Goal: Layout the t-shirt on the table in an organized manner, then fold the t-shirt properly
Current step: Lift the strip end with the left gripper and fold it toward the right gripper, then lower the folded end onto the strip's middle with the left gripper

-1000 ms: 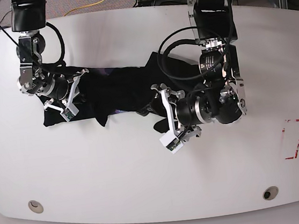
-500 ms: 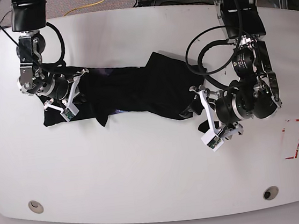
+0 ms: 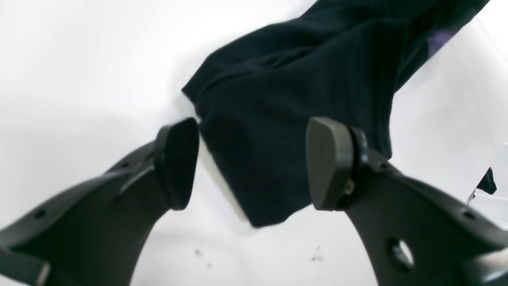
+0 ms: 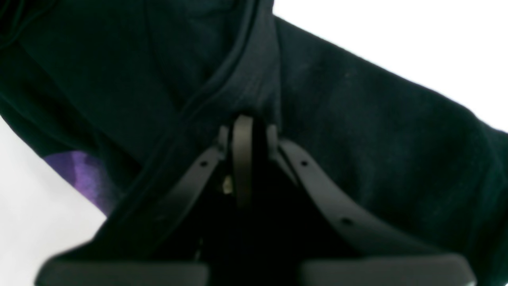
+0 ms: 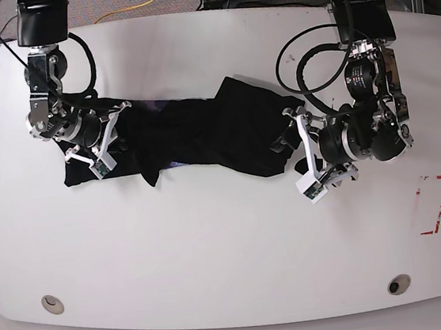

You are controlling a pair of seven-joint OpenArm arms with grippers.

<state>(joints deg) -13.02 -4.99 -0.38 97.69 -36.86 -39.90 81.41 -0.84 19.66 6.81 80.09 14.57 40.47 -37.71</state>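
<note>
The black t-shirt [image 5: 193,132] lies bunched in a long strip across the white table [image 5: 214,245]. In the base view my left gripper [image 5: 300,153] stands open at the shirt's right end. The left wrist view shows a corner of the t-shirt [image 3: 297,79] lying flat on the table between the two wide-apart pads [image 3: 176,163], touching neither. My right gripper [image 5: 116,141] is at the shirt's left end, shut on the t-shirt. In the right wrist view its fingers [image 4: 242,135] pinch a seamed fold of the fabric [image 4: 357,131].
Two round grommet holes [image 5: 51,304] [image 5: 398,284] sit near the table's front edge. A red tape corner mark [image 5: 432,204] is at the right. Black cables [image 5: 304,60] loop off the left arm above the shirt's right end.
My left arm swung from over the shirt's middle to its right end, jaws still open, uncovering the fabric there. The right arm has held still with its grip.
</note>
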